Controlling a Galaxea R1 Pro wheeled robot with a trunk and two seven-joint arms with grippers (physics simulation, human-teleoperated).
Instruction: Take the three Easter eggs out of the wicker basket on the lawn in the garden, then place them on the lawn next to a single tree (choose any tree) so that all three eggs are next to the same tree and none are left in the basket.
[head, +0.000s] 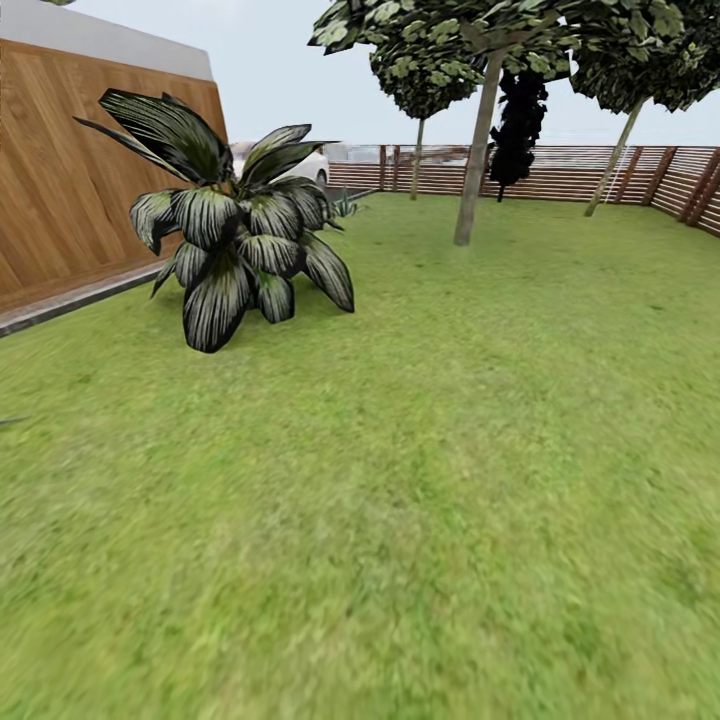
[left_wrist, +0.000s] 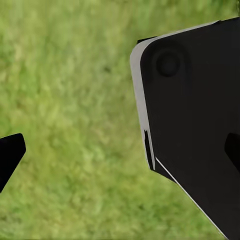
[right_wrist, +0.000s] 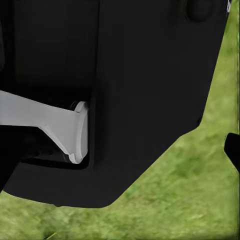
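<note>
Green lawn beneath fingers

tree — canopy cut off | lawn — blurred near camera

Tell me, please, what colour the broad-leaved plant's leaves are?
Dark, almost black, with pale whitish streaks; the plant shows best in the head view.

Open lawn spreads wide and bare in front of the broad-leaved dark plant, the one obstacle in the near ground. Behind the plant, a wooden wall closes that side. Well beyond the plant, a pale-trunked tree stands on grass with free room around its foot; farther off, thinner trees and a slatted fence bound the garden.
</note>
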